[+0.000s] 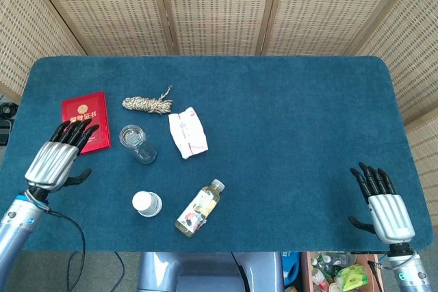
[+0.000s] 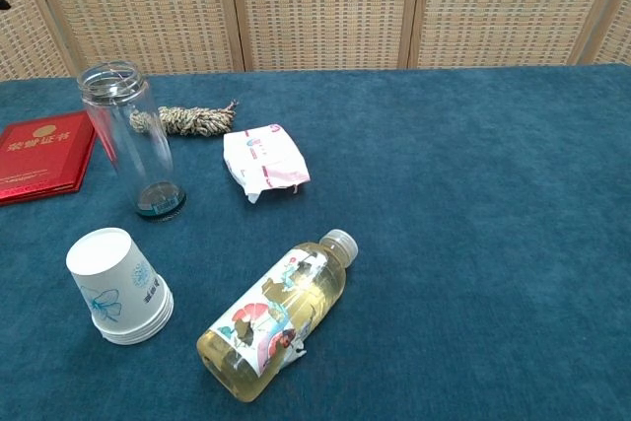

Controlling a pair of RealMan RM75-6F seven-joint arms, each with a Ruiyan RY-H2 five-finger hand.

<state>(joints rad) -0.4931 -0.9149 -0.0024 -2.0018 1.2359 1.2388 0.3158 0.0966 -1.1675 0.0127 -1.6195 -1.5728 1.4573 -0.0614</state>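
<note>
My left hand (image 1: 57,158) hangs open over the table's left edge, its fingertips over the lower corner of a red booklet (image 1: 85,120) (image 2: 39,157). It holds nothing. A clear empty jar (image 1: 135,143) (image 2: 130,140) stands upright to its right, apart from it. My right hand (image 1: 383,204) is open at the table's near right corner, far from every object. Neither hand shows in the chest view.
A coil of rope (image 1: 148,104) (image 2: 187,119) lies behind the jar, a white packet (image 1: 187,132) (image 2: 262,161) beside it. A stack of paper cups (image 1: 147,204) (image 2: 118,286) and a bottle of yellow drink (image 1: 199,207) (image 2: 278,315) lie near the front edge. Blue cloth covers the table (image 1: 294,121).
</note>
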